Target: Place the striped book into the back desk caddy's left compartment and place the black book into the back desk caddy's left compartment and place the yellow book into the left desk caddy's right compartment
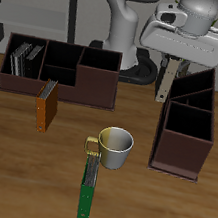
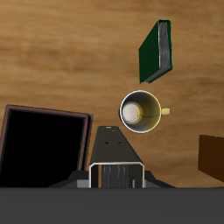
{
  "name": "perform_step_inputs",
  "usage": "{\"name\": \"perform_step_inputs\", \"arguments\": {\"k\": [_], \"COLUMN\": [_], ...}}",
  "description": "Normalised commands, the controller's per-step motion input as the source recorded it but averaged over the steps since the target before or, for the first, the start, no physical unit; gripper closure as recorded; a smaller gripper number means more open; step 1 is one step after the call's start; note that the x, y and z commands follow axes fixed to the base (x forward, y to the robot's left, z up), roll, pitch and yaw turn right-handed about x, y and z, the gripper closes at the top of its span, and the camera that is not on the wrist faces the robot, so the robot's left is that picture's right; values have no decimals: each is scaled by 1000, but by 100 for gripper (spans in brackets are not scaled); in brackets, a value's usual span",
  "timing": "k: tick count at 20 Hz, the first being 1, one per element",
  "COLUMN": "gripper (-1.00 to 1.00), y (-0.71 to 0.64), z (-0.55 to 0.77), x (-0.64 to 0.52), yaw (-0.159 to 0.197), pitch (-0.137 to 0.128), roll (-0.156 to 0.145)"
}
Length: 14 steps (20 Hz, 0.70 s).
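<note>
My gripper (image 1: 167,67) hangs beside the left desk caddy (image 1: 183,144), above the table, on the caddy's side toward the mug. It is shut on a thin tan book, seen edge-on, which I take for the yellow book (image 1: 163,88). The wrist view shows the gripper (image 2: 116,175) with that book (image 2: 109,144) hanging below it. One dark open compartment of the caddy (image 2: 44,144) lies alongside. The back desk caddy (image 1: 94,88) holds a striped book (image 1: 18,60) and a dark book (image 1: 32,59) in its end compartment.
A white mug (image 1: 116,148) stands mid-table and also shows in the wrist view (image 2: 140,111). A green book (image 1: 89,184) lies nearer the front edge, also in the wrist view (image 2: 157,52). An orange-brown book (image 1: 46,105) stands upright a little in front of the back caddy.
</note>
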Motion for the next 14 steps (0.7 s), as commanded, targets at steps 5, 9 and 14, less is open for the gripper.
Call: {"name": "perform_step_inputs", "arguments": {"k": [5, 9, 14], "gripper": [100, 100, 100], "y": [543, 274, 148], "z": [97, 153, 6], "x": [-178, 42, 214], "yaw": [36, -29, -63], "pitch": [-21, -17, 19], "roll": [162, 29, -1]}}
